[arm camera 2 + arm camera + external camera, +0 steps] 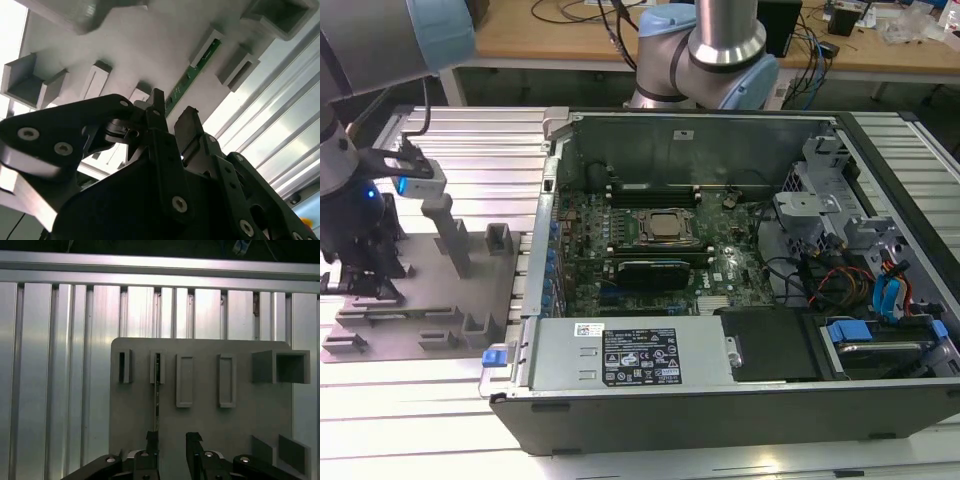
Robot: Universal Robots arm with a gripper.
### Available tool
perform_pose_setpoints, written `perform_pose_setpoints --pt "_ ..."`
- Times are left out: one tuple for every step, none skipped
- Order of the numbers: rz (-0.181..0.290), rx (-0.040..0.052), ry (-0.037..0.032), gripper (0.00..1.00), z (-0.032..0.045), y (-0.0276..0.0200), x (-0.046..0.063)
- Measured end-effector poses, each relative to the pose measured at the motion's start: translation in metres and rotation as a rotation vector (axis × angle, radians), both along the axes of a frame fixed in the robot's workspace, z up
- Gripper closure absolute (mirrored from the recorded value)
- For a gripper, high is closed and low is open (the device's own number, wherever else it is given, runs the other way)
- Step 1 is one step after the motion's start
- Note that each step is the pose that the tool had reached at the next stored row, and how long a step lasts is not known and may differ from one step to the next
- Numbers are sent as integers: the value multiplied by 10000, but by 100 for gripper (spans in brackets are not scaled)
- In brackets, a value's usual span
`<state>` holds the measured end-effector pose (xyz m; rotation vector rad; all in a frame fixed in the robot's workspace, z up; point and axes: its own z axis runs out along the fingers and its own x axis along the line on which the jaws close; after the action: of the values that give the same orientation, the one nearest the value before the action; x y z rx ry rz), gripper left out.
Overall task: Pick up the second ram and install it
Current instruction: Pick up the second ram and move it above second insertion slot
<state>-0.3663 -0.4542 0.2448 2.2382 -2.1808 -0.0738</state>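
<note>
Fingers point(158, 102) of the gripper point(172, 109) stood apart, with nothing clamped between them, low over the grey holder point(135, 50). Just beyond their tips, in both wrist views, the ram point(192, 72) stood on edge in one of the holder's slots, its near end reaching toward the gap. Whether either finger touched it could not be told. In the exterior view the gripper hung over the holder at the exterior view's left, on the ribbed tabletop point(470, 140). The open computer point(720, 250) was well apart at the exterior view's right. Judged from this, the approach was made and little else. The ram was not gripped, not lifted and not seated in the computer, so both pick-up and install were left.
</note>
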Motion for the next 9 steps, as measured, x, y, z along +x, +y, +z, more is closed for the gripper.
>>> perform_pose_setpoints --pt "0 -1 1 66 -26 -13 0" --pt "1 -1 1 66 -61 -29 0" --pt "0 -1 2 66 -99 -45 -1" --pt "0 2 1 66 -131 -52 -1" --pt "-2 5 1 66 -153 -54 -2" --pt "-1 7 2 66 -173 -55 -1" --pt "0 10 1 66 -194 -56 -1" --pt "1 14 1 66 -214 -56 -1" --pt "5 20 1 66 -257 -63 -3"
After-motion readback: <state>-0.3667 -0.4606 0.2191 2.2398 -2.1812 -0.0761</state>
